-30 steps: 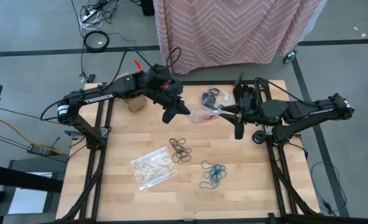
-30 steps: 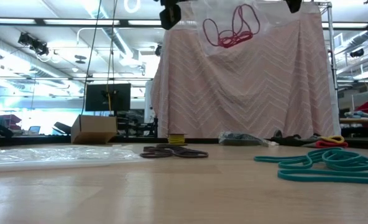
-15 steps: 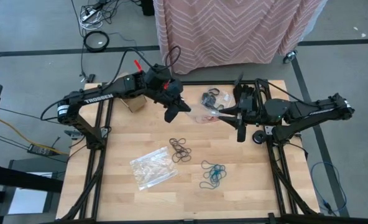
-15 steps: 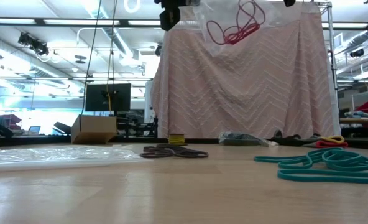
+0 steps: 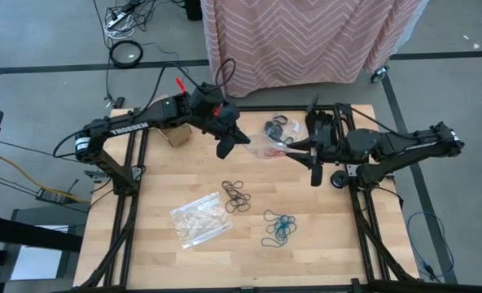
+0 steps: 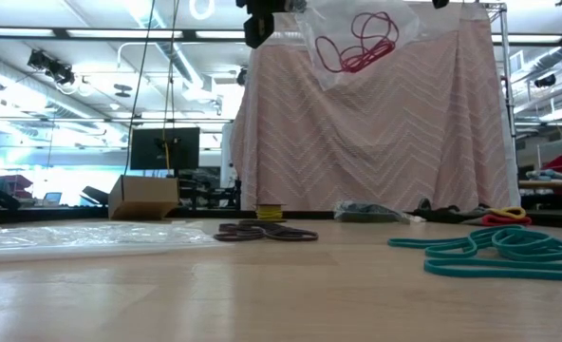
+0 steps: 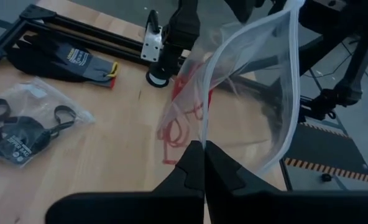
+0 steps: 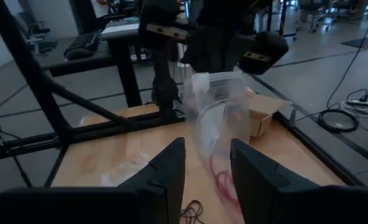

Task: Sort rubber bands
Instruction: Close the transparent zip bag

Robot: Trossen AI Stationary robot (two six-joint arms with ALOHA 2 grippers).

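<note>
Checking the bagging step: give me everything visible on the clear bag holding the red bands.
The clear plastic bag is thin, crinkly film with a white zip strip at its mouth. It hangs in the air above the table's far middle, between both arms. The left claw is shut on its edge; the right claw sits at it, grip unclear. Red rubber bands lie tangled inside, near the bottom. Nothing else touches it.

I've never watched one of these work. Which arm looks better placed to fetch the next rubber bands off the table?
Probably the right. The left gripper is shut on the clear bag holding red bands in the air. The right gripper is open, sits at the bag, and could reach the teal bands.
</note>
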